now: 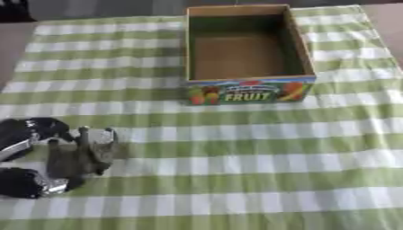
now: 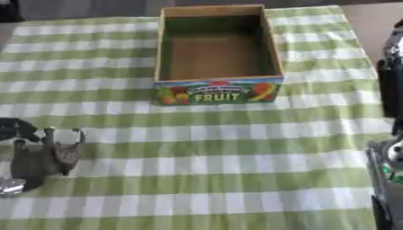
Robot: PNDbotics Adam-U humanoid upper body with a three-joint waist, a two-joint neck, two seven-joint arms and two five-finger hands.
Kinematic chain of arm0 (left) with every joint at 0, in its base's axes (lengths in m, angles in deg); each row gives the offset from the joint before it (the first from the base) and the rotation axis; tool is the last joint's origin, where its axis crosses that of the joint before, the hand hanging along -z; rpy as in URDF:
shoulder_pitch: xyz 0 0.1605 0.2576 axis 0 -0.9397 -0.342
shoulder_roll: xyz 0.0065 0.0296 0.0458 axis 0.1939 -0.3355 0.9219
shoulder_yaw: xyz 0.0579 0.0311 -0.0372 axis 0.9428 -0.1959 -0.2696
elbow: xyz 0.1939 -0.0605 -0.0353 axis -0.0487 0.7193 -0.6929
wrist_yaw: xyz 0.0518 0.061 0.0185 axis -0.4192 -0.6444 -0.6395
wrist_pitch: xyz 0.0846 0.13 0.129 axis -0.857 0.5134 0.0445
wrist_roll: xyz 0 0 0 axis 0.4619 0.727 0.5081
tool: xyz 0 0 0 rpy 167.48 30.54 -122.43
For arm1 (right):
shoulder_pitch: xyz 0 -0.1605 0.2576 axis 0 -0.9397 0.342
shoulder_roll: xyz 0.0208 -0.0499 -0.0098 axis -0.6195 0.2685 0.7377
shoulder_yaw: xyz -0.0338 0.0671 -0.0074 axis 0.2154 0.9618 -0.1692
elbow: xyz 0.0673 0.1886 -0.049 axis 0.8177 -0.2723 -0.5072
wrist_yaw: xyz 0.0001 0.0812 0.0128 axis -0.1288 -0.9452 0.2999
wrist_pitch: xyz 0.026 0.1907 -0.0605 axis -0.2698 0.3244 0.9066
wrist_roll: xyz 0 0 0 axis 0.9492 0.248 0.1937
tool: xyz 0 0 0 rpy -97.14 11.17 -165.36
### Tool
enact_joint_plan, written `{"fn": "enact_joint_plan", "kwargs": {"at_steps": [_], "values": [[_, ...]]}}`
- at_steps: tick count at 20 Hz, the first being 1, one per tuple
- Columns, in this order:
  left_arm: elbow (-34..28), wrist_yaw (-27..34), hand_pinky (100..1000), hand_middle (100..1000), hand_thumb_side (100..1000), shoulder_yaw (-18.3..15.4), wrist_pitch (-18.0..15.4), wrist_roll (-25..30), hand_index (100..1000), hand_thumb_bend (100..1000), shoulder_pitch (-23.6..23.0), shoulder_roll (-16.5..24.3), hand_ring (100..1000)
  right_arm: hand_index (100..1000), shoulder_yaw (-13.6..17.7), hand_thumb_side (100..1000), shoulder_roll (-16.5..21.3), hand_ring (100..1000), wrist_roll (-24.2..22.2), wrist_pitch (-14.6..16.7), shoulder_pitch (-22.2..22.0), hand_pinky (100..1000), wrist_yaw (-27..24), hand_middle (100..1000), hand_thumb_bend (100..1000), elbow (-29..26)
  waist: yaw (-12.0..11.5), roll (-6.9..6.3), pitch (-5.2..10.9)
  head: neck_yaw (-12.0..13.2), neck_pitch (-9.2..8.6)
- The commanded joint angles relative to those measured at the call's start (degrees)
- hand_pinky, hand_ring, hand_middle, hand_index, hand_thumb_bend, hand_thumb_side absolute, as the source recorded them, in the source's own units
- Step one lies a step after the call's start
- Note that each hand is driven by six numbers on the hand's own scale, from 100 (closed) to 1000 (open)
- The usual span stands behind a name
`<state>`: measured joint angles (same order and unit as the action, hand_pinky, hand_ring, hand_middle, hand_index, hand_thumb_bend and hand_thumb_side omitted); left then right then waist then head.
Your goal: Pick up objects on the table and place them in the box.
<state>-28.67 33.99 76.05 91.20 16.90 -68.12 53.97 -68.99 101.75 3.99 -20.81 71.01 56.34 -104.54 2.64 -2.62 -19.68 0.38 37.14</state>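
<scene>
Gripping a grey toy animal, left robot hand curled around it, cardboard box well apart

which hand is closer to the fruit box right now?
Neither is close; the call is uncertain. The left hand sits near the table's left edge, well short of the fruit box. The right arm also shows, at the right edge.

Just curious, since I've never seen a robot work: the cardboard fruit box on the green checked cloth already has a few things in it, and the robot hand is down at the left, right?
Not quite. The cardboard fruit box is empty: the left eye view shows only its bare brown floor. The rest holds: it stands on the green checked cloth, and the left robot hand is low at the left.
</scene>
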Motion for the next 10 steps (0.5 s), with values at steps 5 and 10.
{"fn": "enact_joint_plan", "kwargs": {"at_steps": [5,10], "values": [[1.5,-3.6,895,842,795,0.8,-1.5,0.5,830,580,1.0,1.8,902,796,0.0,633,0.4,654,-0.3,0.1,0.2,811,-0.4,645,100,-1.0,0.0,-0.1,1.01,0.6,-0.38],[2.8,-3.7,891,840,760,1.4,-2.1,1.5,842,561,1.7,1.1,897,796,-0.1,632,0.3,654,-0.3,0.1,0.0,811,-0.6,645,100,-1.0,0.3,-0.12,0.91,0.9,-0.38]]}}
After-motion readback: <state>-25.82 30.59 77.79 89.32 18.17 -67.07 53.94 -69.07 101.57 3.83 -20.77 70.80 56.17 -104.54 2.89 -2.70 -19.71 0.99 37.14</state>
